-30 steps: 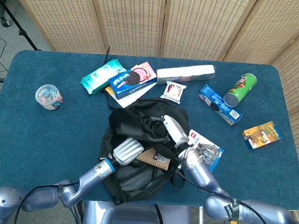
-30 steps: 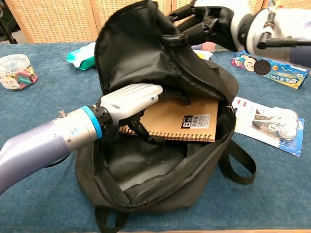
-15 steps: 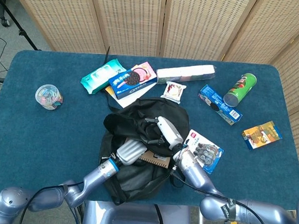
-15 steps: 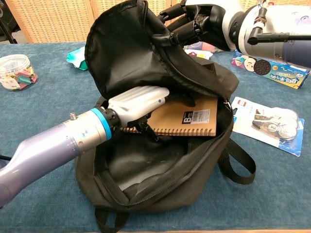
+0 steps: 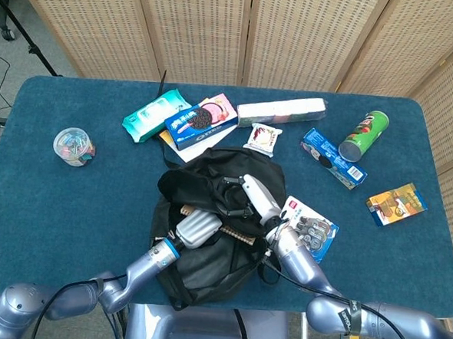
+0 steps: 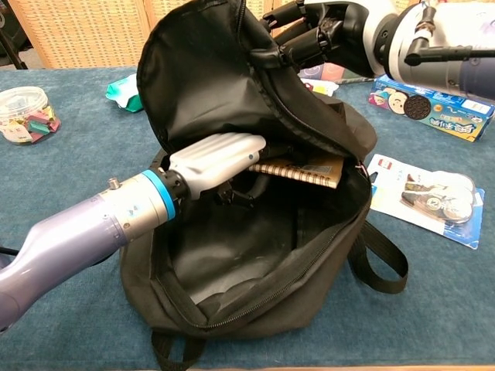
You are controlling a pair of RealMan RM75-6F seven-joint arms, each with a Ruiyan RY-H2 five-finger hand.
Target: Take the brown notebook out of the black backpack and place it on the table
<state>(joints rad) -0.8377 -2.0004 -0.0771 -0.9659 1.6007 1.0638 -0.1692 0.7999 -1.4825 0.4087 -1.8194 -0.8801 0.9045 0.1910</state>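
Holding the notebook [image 6: 298, 168] inside the backpack [image 6: 255, 301], the left hand [image 6: 216, 158] pinches its spiral edge. Long axis runs sideways toward the opening. Right hand [image 6: 321, 35] grips the flap up, farther off.

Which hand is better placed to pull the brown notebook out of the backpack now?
Left. The left hand already reaches inside the black backpack on the brown notebook, while the right hand is busy holding the flap up.
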